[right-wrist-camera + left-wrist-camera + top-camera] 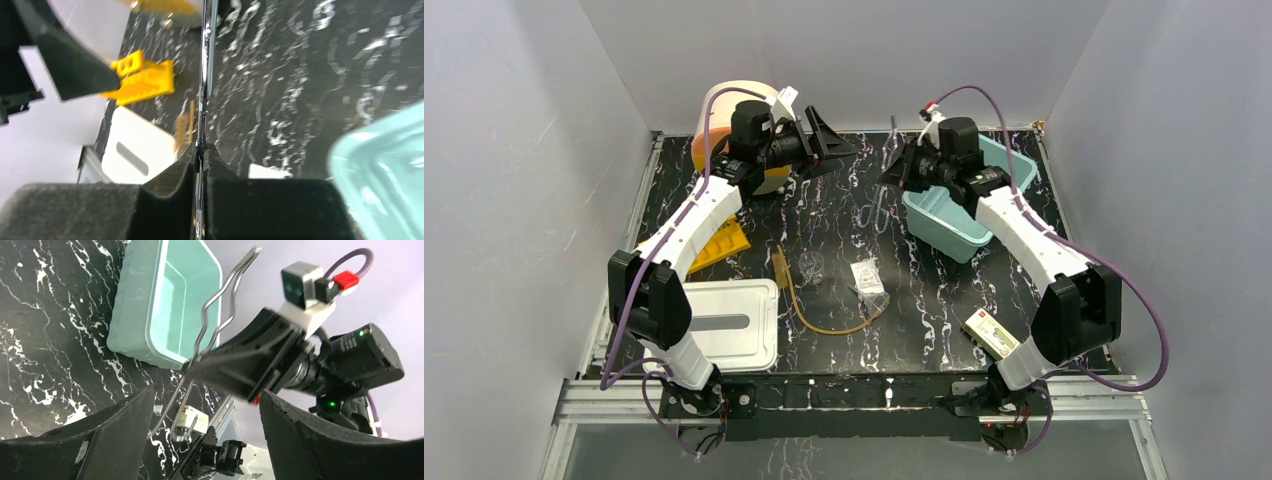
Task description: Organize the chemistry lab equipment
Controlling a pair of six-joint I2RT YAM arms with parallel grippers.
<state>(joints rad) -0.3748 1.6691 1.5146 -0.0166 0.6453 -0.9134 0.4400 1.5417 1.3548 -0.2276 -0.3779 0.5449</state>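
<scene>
Above the table (944,300), right gripper (201,150) pinching wire metal clamp (207,50), gripped stretch hidden, left gripper (206,392) spread, empty.

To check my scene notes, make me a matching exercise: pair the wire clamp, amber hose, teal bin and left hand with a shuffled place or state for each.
1. wire clamp
2. amber hose
3. teal bin
4. left hand

A. open, gripping nothing
B. standing at the back right of the table
C. pinched in the shut right hand
D. lying loose near the middle

Pairs: 1-C; 2-D; 3-B; 4-A
</scene>
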